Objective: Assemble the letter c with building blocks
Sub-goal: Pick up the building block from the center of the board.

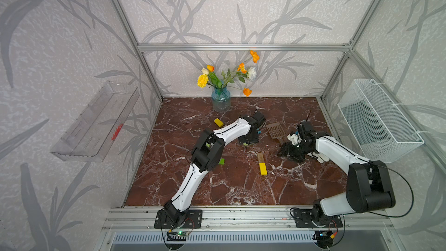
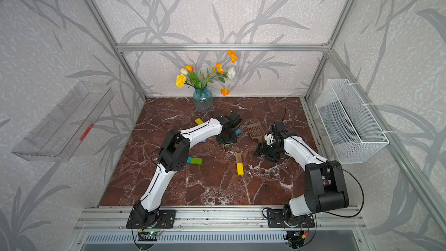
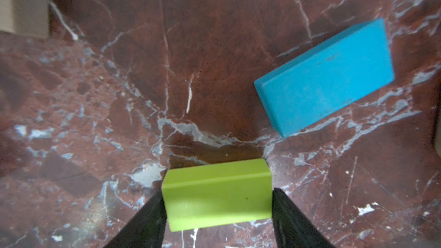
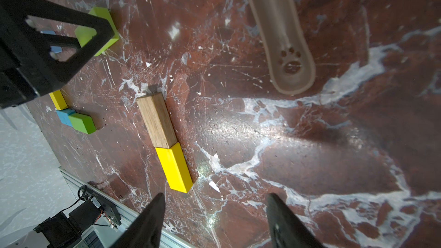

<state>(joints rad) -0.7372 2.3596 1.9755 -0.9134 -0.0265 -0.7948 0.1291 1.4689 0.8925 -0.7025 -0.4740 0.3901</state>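
My left gripper is closing on a lime green building block, one black finger at each end, low over the marble. A blue block lies just beyond it. In both top views this gripper sits mid-table. A wood block and a yellow block lie end to end in a line on the marble. My right gripper hangs open beside the yellow block's near end, with nothing between its fingers. A green and blue pair lies near the left arm's elbow, and a yellow block lies farther back.
A brown slotted scoop lies between the two grippers, its handle near the right one. A blue glass vase of flowers stands at the back. A white wire basket hangs on the right wall, a clear shelf on the left.
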